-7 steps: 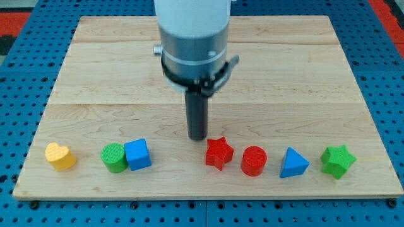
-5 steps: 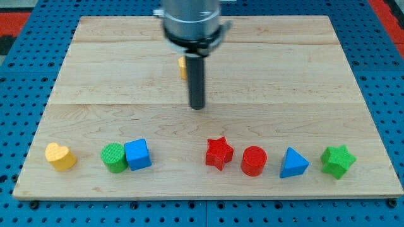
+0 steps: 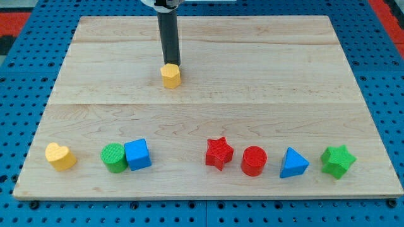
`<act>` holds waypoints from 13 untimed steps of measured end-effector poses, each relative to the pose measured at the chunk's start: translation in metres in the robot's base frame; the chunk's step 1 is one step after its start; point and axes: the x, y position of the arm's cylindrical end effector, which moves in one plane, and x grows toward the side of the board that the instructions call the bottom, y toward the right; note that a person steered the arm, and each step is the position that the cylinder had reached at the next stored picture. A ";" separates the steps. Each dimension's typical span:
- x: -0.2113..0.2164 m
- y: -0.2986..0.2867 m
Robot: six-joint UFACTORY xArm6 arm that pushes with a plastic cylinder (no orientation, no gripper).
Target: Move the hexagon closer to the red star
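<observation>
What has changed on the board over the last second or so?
My tip travelled from just above the red star toward the view's top and now sits right behind the yellow hexagon, which my arm had hidden before. The hexagon has shifted left and a little toward the view's bottom; the bottom-row blocks have not visibly shifted.

Looks like a robotics lab bench: light wooden board (image 3: pixel 265 94) lying on a blue perforated mounting plate (image 3: pixel 19 94), small coloured test blocks, red strip far right, probably matting.
</observation>
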 end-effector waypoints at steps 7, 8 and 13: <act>0.117 0.020; 0.128 0.021; 0.177 0.020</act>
